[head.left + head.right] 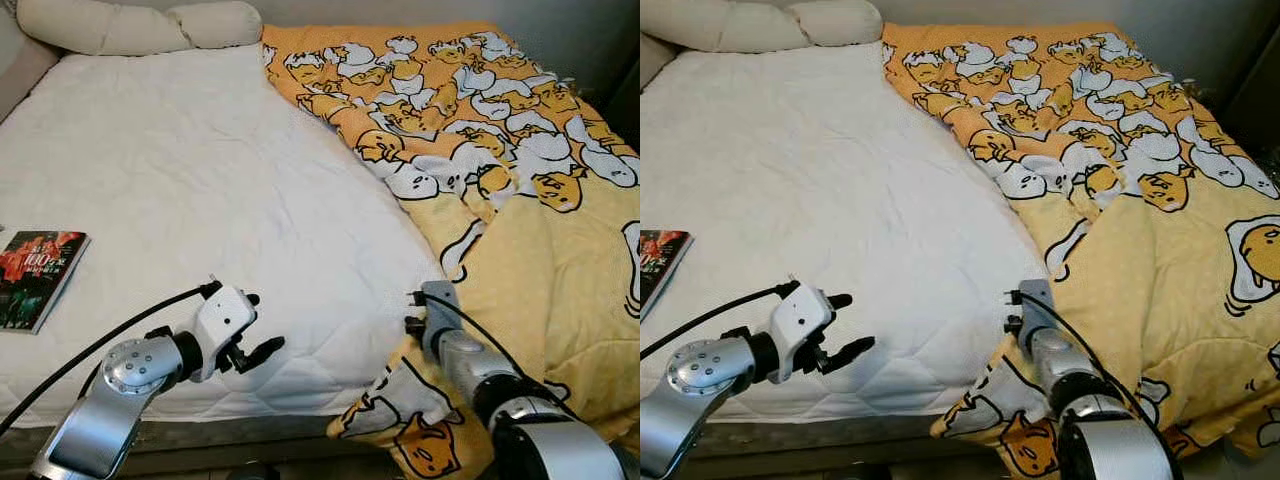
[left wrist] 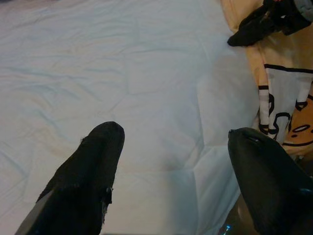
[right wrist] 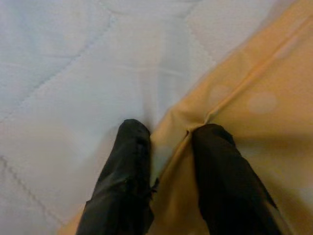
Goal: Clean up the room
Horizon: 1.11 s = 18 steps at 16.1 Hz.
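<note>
Blanket [image 1: 540,260], yellow and printed with cartoon egg figures, covers the right side of the bed, and its near left edge lies loose between the two black fingers [image 3: 128,161] of the right gripper [image 3: 168,134]. In the right wrist view the yellow hem runs up between the fingers, one finger lying on the white side and the other on the yellow cloth, and the jaws are partly open around the blanket's edge. From the head views the right gripper's silver arm [image 1: 480,375] reaches forward at the bed's near edge, where the blanket's lower corner hangs over the side of the mattress.

Left gripper [image 1: 255,350] hovers well above the near edge of the white quilted mattress [image 1: 200,200], to the left of the right one and well apart from it. Its jaws are released: the left wrist view shows the two fingers [image 2: 88,171] spread wide with bare white quilting between them, grasping nothing. The blanket's printed corner and the right gripper's dark tip [image 2: 254,27] appear at the far side of that view.

Farther out, the blanket is bunched in a folded ridge running diagonally from the head of the bed toward the near right. A book [image 1: 35,275] with a dark red cover lies flat near the mattress's left edge. Cream pillows [image 1: 130,25] rest along the head of the bed.
</note>
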### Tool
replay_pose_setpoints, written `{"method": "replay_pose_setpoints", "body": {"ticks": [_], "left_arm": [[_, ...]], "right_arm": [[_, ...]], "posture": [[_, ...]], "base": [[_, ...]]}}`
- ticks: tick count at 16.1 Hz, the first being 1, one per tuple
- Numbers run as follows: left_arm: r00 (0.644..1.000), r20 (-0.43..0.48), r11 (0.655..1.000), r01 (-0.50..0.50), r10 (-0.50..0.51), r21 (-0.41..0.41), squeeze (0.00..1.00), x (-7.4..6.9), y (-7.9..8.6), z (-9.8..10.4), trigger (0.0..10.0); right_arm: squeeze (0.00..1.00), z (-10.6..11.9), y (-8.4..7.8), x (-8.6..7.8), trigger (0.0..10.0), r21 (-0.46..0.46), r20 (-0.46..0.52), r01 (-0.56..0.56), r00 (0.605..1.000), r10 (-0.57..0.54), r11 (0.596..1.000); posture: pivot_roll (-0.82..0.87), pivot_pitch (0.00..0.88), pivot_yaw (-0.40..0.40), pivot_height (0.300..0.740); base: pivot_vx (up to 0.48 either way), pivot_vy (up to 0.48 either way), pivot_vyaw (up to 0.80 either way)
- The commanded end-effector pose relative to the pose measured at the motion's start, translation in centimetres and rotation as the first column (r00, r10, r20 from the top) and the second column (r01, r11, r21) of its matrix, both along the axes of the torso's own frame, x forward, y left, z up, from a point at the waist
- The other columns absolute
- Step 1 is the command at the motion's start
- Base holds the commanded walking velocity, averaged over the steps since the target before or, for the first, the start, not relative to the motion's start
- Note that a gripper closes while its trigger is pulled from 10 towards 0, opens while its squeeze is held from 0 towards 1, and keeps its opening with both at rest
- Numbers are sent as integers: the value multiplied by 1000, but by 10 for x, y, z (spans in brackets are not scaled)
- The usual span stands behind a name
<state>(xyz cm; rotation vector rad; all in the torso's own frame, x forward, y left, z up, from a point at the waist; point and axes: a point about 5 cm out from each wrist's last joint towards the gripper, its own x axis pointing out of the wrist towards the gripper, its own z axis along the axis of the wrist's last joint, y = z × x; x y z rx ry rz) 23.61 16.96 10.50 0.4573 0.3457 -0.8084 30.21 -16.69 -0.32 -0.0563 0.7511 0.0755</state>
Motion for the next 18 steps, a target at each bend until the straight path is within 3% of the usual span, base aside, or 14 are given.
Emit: {"method": "replay_pose_setpoints", "body": {"ticks": [1, 6, 7, 8, 9, 10, 12, 13, 14, 15, 17, 18], "left_arm": [[1000, 2, 1000, -6, 6, 4, 0, 1, 0, -1, 10000], [999, -1, 999, -41, 41, -18, 0, 0, -5, -5, 10000], [998, -7, 998, -62, 62, -23, 0, -2, -4, -7, 10000], [997, -13, 997, -71, 71, -27, 0, -5, -4, -8, 10000], [997, -14, 997, -73, 73, -24, 0, -6, -3, -9, 10000], [997, -12, 997, -79, 78, -23, 0, -6, -2, -9, 10000], [996, -11, 996, -87, 87, -24, 0, -7, -2, -9, 10000], [996, -11, 996, -86, 86, -22, 0, -7, -1, -9, 10000], [996, -11, 996, -86, 86, -21, 0, -7, -1, -9, 10000], [996, -9, 996, -86, 86, -22, 0, -6, -2, -9, 10000], [997, -10, 996, -81, 81, -20, 0, -5, -2, -9, 10000], [997, -11, 997, -79, 78, -21, 0, -5, -3, -10, 10000]], "right_arm": [[0, -9, -8, -11, 0, 10, -43, 0, 999, 1, 1000], [0, 2, -8, -17, 0, 190, 81, -246, 969, 234, 951], [0, 12, -2, -22, 0, 264, 163, -385, 921, 353, 884], [0, 28, 8, -40, 0, 332, 268, -602, 799, 539, 727], [0, 38, 13, -57, 0, 381, 311, -718, 693, 650, 583], [0, 45, 15, -72, 0, 408, 329, -791, 593, 735, 456], [0, 52, 16, -94, 0, 440, 320, -854, 438, 840, 278], [0, 48, 15, -93, 0, 438, 304, -851, 444, 843, 289], [0, 38, 15, -86, 1725, 407, 277, -839, 491, 826, 362], [0, 20, 17, -71, 10000, 334, 234, -793, 594, 770, 510], [0, 3, 22, -50, 10000, 282, 170, -668, 742, 649, 689], [0, 2, 16, -46, 10000, 277, 162, -605, 795, 584, 747]], "posture": [[81, 81, 22, 740], [63, 64, 24, 740], [64, 65, 22, 740], [65, 70, 16, 740], [67, 74, 10, 740], [66, 77, 6, 740], [64, 79, 2, 740], [63, 78, 3, 740], [60, 77, 7, 740], [58, 77, 12, 740], [54, 75, 20, 740], [53, 73, 22, 740]], "base": [[0, 0, 0], [0, 0, 0], [0, 0, 0], [0, 0, 0], [0, 0, 0], [0, 0, 0], [0, 0, 0], [0, 0, 0], [0, 0, 0], [0, 0, 0], [0, 0, 0], [0, 0, 0]]}}
